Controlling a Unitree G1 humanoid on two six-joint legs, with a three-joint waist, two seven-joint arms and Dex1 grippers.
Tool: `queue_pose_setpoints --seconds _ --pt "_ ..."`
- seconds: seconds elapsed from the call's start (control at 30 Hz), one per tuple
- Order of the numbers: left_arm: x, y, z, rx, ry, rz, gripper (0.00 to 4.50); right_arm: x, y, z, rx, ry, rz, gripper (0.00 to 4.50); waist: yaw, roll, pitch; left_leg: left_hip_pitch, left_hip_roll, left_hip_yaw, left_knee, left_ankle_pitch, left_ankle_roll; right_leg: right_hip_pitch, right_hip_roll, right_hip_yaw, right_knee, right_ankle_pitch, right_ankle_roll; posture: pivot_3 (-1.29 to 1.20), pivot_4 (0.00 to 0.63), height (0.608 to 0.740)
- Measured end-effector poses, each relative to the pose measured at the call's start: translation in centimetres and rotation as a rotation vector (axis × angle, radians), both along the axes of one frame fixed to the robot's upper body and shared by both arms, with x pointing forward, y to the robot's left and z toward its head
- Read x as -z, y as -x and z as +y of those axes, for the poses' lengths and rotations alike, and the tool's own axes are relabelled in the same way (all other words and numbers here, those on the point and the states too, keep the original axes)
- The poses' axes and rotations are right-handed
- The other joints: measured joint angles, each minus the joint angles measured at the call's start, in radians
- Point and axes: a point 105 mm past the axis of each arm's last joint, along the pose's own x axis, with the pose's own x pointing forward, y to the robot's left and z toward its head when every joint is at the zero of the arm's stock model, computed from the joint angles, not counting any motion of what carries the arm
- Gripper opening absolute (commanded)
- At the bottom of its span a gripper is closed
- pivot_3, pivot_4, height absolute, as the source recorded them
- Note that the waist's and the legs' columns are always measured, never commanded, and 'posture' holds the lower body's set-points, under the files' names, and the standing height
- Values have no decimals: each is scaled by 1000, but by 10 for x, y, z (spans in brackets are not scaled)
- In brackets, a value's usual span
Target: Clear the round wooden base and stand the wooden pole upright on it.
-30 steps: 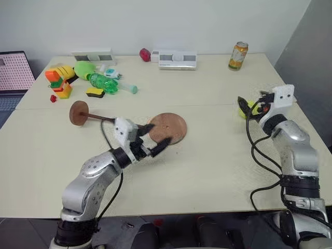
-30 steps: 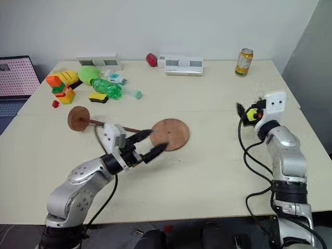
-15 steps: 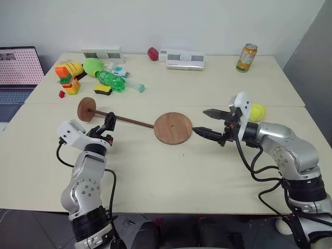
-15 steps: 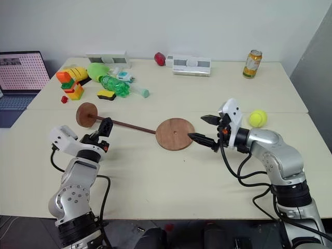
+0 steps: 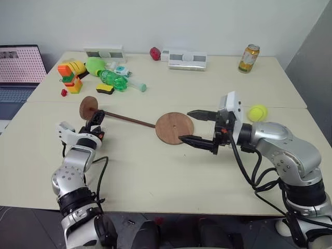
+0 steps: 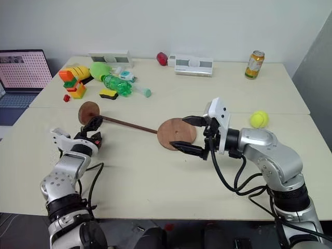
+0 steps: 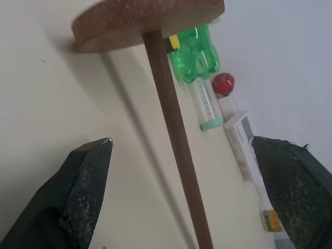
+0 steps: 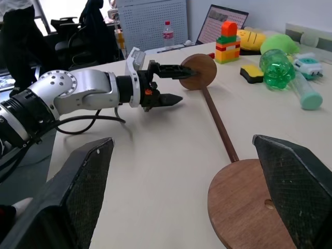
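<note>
At the far left a laptop (image 5: pixel 18 67) sits beyond the counter (image 5: pixel 155 176) edge. On the counter's back left corner lies a cluster: a stack of toy blocks (image 5: pixel 68 78), a green plastic bottle (image 5: pixel 111 80) on its side and a syringe (image 5: pixel 136 85). In front of that, the left tool (image 5: pixel 95 124) hovers level with its fingers spread wide, empty, straddling the wooden pole (image 5: pixel 127 120) just behind the pole's small end disc (image 5: pixel 89 108); in the left wrist view the rod runs between the two fingers (image 7: pixel 85 181) without touching either. The pole lies flat, its disc end toward the left edge and its far tip meeting the rim of the round wooden base (image 5: pixel 175 128). The base lies flat near the counter's middle, its top bare. The broad front strip of the counter, from the left edge to the right, is bare surface. Right of the base, the right tool (image 5: pixel 196 127) points left, fingers wide and empty, with one tip above the base's right rim. Behind it lies a tennis ball (image 5: pixel 257 111), well apart from the base. Along the back edge stand a white box (image 5: pixel 187 58) and a drink can (image 5: pixel 248 58).
</note>
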Motion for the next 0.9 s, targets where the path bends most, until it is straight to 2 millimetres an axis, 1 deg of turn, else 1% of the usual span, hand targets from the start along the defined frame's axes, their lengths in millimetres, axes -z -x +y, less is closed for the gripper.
queue_pose_setpoints --seconds 0.1,0.17,0.27,0.4,0.47,0.63,0.77,0.9 --pt "3 -12 -3 37 10 7 4500 -11 3 -1 -2 -25 -2 4488 0 0 0 0 0 0 0 0 0 0 1 -1 1 0 0 0 150 740" --pt "1 -21 -4 47 -7 6 4500 -18 9 1 -23 -39 -6 4488 -1 0 0 0 0 -1 0 0 0 0 1 -1 1 0 0 0 150 740" --pt "1 -30 -2 52 -30 8 4500 -20 14 4 -46 -49 11 4488 -2 0 0 0 0 0 0 0 0 -1 0 0 0 0 0 0 150 740" --pt "-1 -40 -4 63 -39 5 4500 -20 13 2 -26 -41 12 4488 -1 0 0 0 0 -1 0 0 0 -1 0 -1 0 0 0 0 150 740" --pt "-1 -44 -6 70 -47 2 4500 -20 12 1 -18 -34 9 4488 -1 0 0 0 0 -1 0 0 0 -1 0 -1 0 0 0 0 150 740" --pt "-2 -50 -3 61 -33 -4 4500 -20 9 -2 24 -24 -3 4488 -2 0 0 0 0 -1 0 0 0 -1 0 -1 1 0 0 0 150 740" --pt "-2 -51 -4 70 -42 -9 4500 -19 4 -7 78 12 -30 4488 -2 0 0 0 0 -1 0 0 0 -1 0 -1 1 0 0 0 150 740" --pt "-1 -52 -4 68 -50 -10 4500 -17 3 -6 84 12 -26 4488 -2 0 0 0 0 -1 0 0 0 -1 0 -1 1 0 0 0 150 740"
